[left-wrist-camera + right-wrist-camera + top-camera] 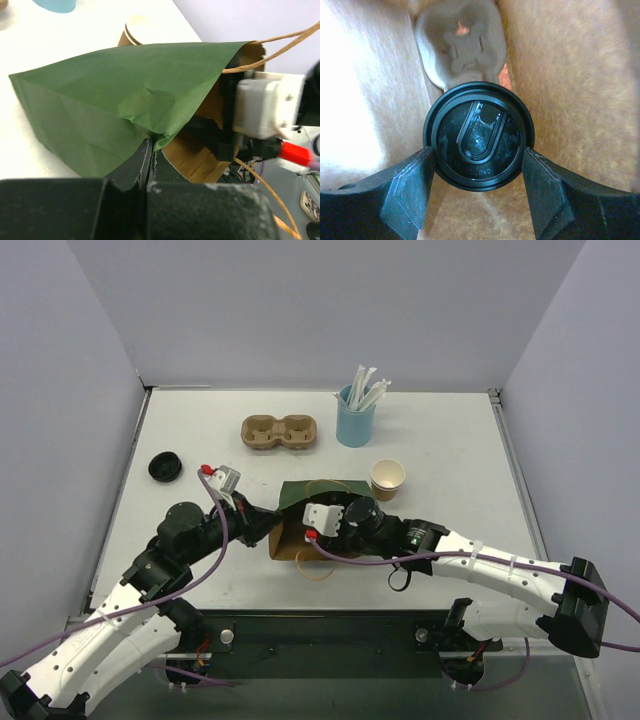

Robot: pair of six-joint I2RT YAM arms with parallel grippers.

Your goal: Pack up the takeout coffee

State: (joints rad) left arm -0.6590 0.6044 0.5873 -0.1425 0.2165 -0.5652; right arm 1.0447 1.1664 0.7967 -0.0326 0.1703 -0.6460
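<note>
1. A white counter [450,440] with grey walls on three sides carries the whole scene, two robot arms reaching in from its near edge.
2. A green paper bag [300,496] stands upright at the middle of the counter, its brown-lined mouth open upward and tilted toward the arms and its twine handles loose at the opening.
3. The left claw [151,150] is closed tight, pinching the left edge of the bag's mouth.
4. The right claw [479,156] reaches inside the bag, jaws part-way apart and pressed against both sides of a black sip lid [479,140]. Whether a cup hangs beneath that lid cannot be told.
5. A brown two-hole pulp carrier [279,432] sits near the far edge, left of a light-blue cup [354,423] holding white straws.
6. A small stack of tan paper cups with white rims and no lid stands upright on the counter just right of the bag, outside it and nearer than the blue cup.
7. A loose black lid [164,468] rests near the left wall, well apart from everything else.
</note>
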